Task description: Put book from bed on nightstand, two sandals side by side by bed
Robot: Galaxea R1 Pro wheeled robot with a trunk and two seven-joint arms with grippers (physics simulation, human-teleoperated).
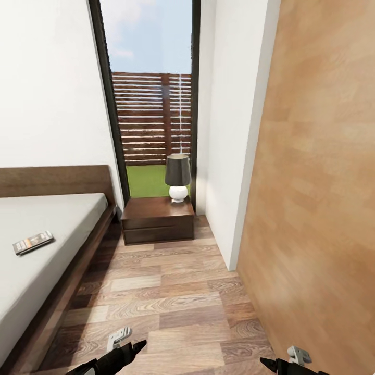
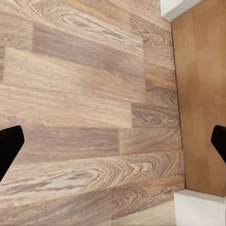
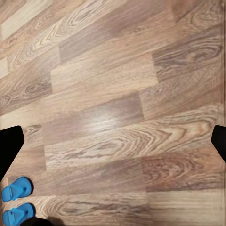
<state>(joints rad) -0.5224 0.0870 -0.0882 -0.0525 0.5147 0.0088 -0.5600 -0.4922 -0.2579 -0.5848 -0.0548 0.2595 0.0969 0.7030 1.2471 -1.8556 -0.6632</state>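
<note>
The book (image 1: 33, 242), dark-covered with an orange stripe, lies flat on the grey mattress of the bed (image 1: 62, 219) at the left. Beyond the bed's corner stands a dark brown nightstand (image 1: 156, 221) with two drawers. Two bright blue sandals (image 3: 16, 189) (image 3: 18, 215) lie close together on the wood floor, beside one finger of my right gripper (image 3: 113, 143). That gripper is open and empty above the floor. My left gripper (image 2: 113, 141) hangs open over bare planks, holding nothing. Both grippers, left (image 1: 125, 345) and right (image 1: 286, 360), peek in at the head view's lower edge.
A lamp (image 1: 177, 177) with a dark shade and white base stands on the nightstand's right half. Behind it a tall window (image 1: 151, 94) shows a slatted fence and grass. A white wall corner (image 1: 229, 156) and a large wood panel (image 1: 317, 198) close off the right side.
</note>
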